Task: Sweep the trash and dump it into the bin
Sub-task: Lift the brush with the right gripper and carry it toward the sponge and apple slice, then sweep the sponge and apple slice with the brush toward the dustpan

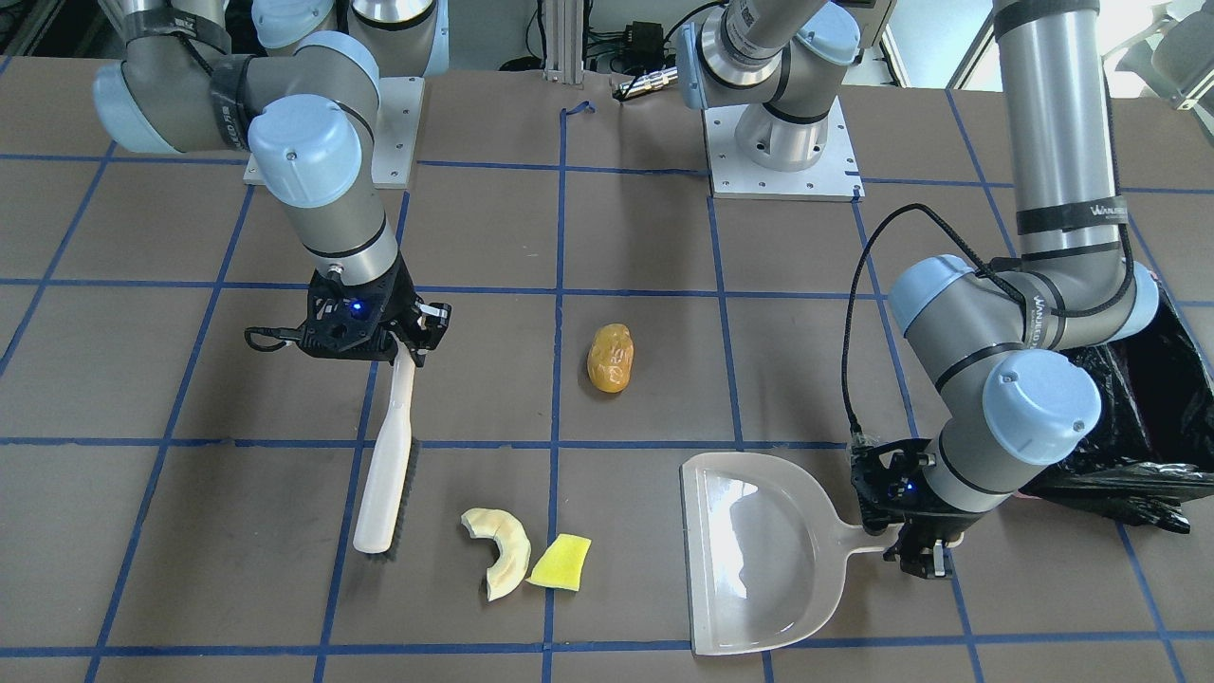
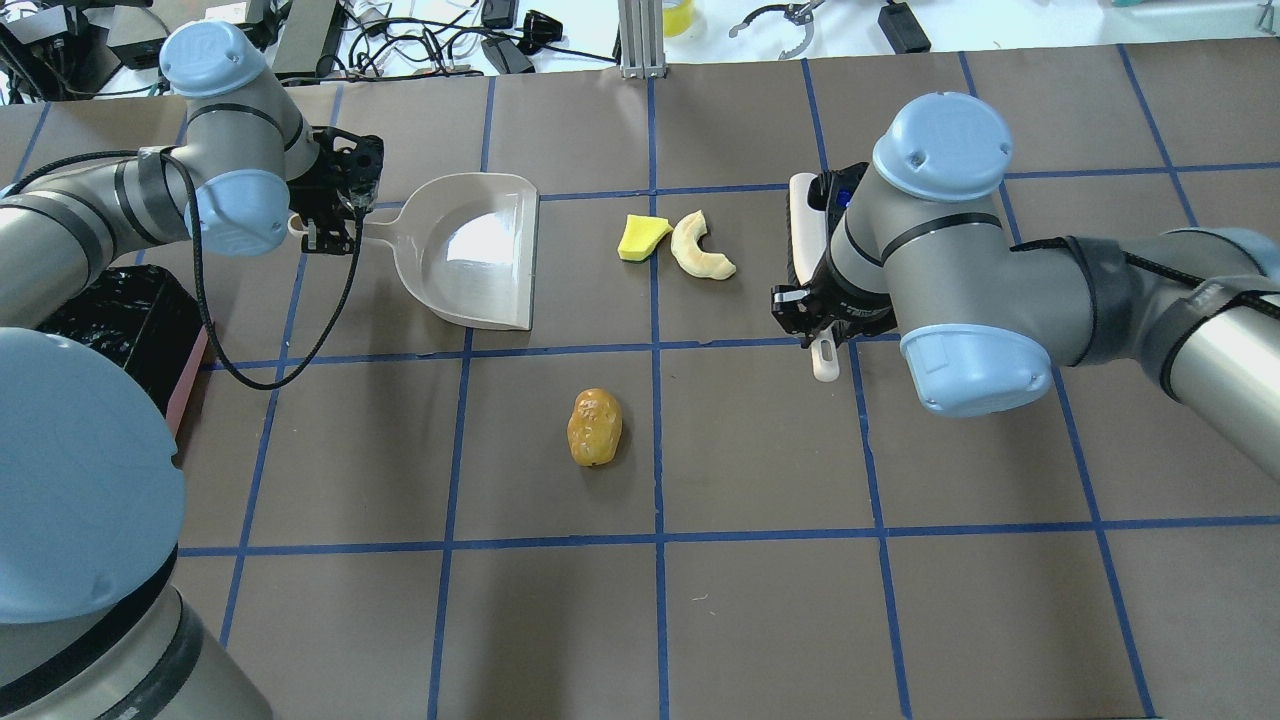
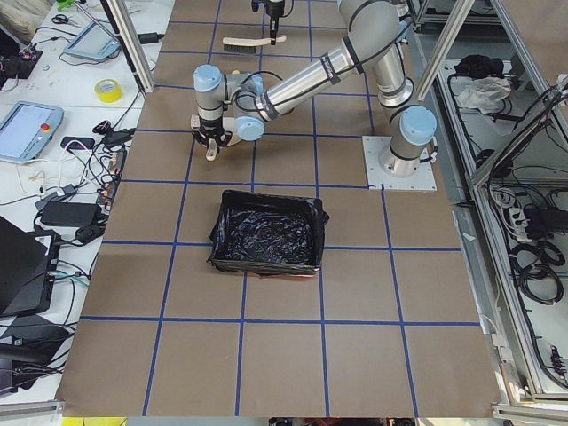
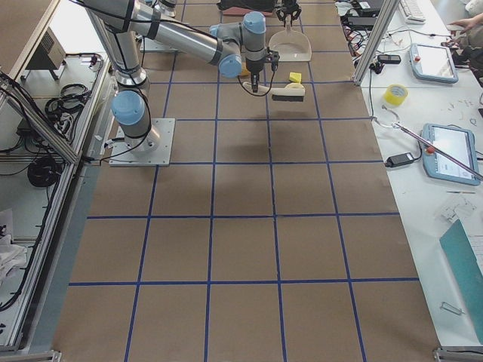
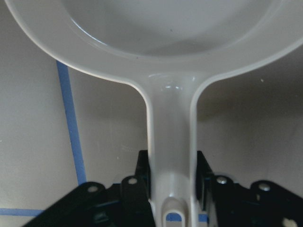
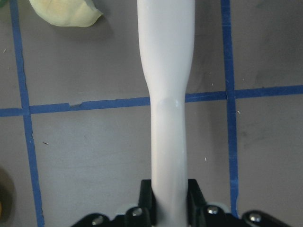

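Observation:
My left gripper [image 1: 912,545] is shut on the handle of the pale grey dustpan [image 1: 759,560], which is held with its handle raised off the table; the left wrist view shows the handle [image 5: 170,142] between the jaws. My right gripper [image 1: 403,341] is shut on the white brush [image 1: 384,465], whose bristles are held above the table. The cream crescent [image 1: 503,550] and the yellow wedge [image 1: 561,563] lie side by side between the brush and the dustpan's mouth. The amber lump [image 1: 610,358] lies apart, nearer the robot. The black-lined bin [image 1: 1157,408] stands behind the left arm.
The brown table carries a grid of blue tape [image 2: 655,440]. The arms' base plates [image 1: 782,161] are at the robot's edge. Cables and tools [image 2: 480,40] lie beyond the far edge. The bin also shows in the exterior left view [image 3: 266,235].

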You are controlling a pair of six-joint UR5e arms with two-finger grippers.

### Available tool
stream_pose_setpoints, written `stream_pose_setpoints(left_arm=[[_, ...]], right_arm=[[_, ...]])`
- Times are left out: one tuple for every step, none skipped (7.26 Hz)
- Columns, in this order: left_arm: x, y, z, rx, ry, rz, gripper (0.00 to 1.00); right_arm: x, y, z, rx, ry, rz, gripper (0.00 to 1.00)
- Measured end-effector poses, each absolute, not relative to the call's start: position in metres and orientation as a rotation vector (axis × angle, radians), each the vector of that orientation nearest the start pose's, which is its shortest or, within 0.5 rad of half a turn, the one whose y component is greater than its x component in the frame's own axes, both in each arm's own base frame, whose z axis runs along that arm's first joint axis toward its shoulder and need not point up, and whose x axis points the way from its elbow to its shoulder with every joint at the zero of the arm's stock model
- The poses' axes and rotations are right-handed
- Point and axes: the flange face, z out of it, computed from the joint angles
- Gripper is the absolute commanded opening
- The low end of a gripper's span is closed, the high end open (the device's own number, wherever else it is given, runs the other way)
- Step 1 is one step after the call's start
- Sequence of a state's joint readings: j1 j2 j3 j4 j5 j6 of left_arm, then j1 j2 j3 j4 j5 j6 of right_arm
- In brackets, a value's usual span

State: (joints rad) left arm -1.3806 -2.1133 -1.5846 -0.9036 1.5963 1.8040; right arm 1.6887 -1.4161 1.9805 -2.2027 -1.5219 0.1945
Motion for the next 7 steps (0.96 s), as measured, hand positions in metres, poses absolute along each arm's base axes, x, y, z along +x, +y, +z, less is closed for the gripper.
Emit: stream_pose_setpoints(left_arm=[[-0.003, -0.675, 0.231, -2.344, -2.248, 0.062, 0.32], [-0.003, -0.675, 0.231, -2.344, -2.249, 0.062, 0.32], [-0.003, -0.675, 0.232, -2.344, -2.249, 0.063, 0.32], [-0.003, -0.675, 0.232, -2.343, -2.25, 0.063, 0.32], [-0.003, -0.675, 0.232, -2.343, -2.251, 0.063, 0.32], [-0.003, -0.675, 0.232, -2.343, -2.251, 0.063, 0.32], [-0.003, -0.675, 0.232, -2.342, -2.251, 0.063, 0.32]], right_arm=[[0.211, -0.485, 0.273, 0.116, 3.077, -0.096, 0.0], [0.224, -0.485, 0.266, 0.121, 3.076, -0.092, 0.0], [0.234, -0.487, 0.255, 0.137, 3.077, -0.076, 0.0], [0.245, -0.489, 0.245, 0.153, 3.072, -0.08, 0.0], [0.26, -0.49, 0.242, 0.169, 3.062, -0.095, 0.0], [0.276, -0.49, 0.24, 0.197, 3.054, -0.1, 0.0], [0.293, -0.49, 0.236, 0.221, 3.049, -0.095, 0.0]])
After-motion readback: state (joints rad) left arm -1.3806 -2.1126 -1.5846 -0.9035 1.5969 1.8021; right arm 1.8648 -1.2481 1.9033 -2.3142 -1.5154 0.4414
